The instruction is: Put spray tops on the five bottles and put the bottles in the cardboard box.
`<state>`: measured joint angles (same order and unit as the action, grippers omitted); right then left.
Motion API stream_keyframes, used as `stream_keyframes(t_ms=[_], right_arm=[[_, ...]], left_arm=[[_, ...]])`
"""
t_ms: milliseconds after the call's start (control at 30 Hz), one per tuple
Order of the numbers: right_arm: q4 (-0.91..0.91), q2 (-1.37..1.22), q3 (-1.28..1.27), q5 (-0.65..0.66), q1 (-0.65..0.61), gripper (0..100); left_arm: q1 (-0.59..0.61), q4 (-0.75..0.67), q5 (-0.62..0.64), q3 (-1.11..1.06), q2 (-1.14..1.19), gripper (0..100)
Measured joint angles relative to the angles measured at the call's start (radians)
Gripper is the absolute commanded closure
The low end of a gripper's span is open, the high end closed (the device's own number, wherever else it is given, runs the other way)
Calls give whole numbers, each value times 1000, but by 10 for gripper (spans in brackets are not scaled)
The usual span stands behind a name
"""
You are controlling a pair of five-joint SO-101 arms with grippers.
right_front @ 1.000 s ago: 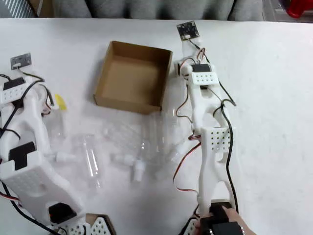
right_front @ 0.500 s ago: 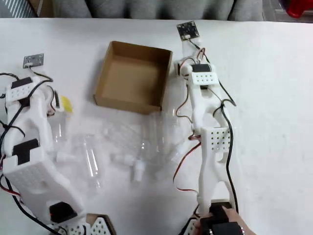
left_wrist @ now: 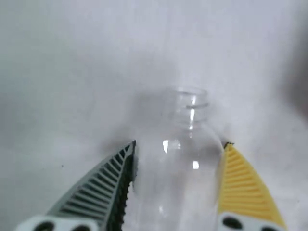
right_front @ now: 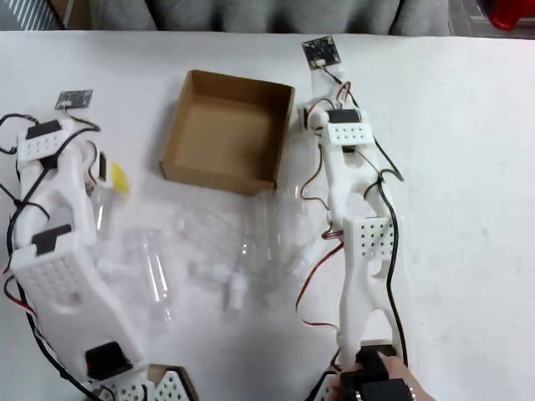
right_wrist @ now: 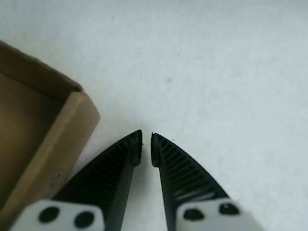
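White tabletop [right_front: 468,184] runs under both arms, with the clear plastic parts scattered across its middle. Nearest lie the spray tops [right_front: 236,289] — small white pieces, apart from one another and not on any neck. Just beside them a lying bottle [right_front: 155,276] rests on its side. A little farther back is a huddle of bottles [right_front: 269,224], so transparent against the white that their number is hard to tell.

Off to the left side of the table, the left gripper [left_wrist: 179,144] is spread wide. Its grey finger and its yellow finger [left_wrist: 243,185] stand on either side of a clear bottle [left_wrist: 185,166]. The bottle's open threaded neck points away from the wrist and bears no top. Both fingers sit just beside the bottle's shoulders. From overhead the yellow finger shows between the left arm and the cardboard box [right_front: 219,177].

Farther back the box sits open-topped, brown, near the table's middle. At its far right corner the right gripper [right_wrist: 146,142] hangs over bare table — its two dark fingers drawn nearly together, a thin slit between the tips and nothing pinched in it. The box's corner edge lies just beside one finger.
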<state>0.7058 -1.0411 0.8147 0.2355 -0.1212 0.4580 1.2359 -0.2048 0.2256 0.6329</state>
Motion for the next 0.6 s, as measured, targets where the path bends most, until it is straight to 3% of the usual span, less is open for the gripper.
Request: stream_keyframes(t_ms=[100, 400, 600], right_arm=[[0, 0, 0, 0, -5, 984], [0, 0, 0, 0, -8, 984], [21, 0, 5, 0, -8, 984]], left_arm=[[-9, 40, -6, 69, 40, 980], [-11, 95, -6, 164, 84, 979], [-11, 218, 58, 183, -5, 979]])
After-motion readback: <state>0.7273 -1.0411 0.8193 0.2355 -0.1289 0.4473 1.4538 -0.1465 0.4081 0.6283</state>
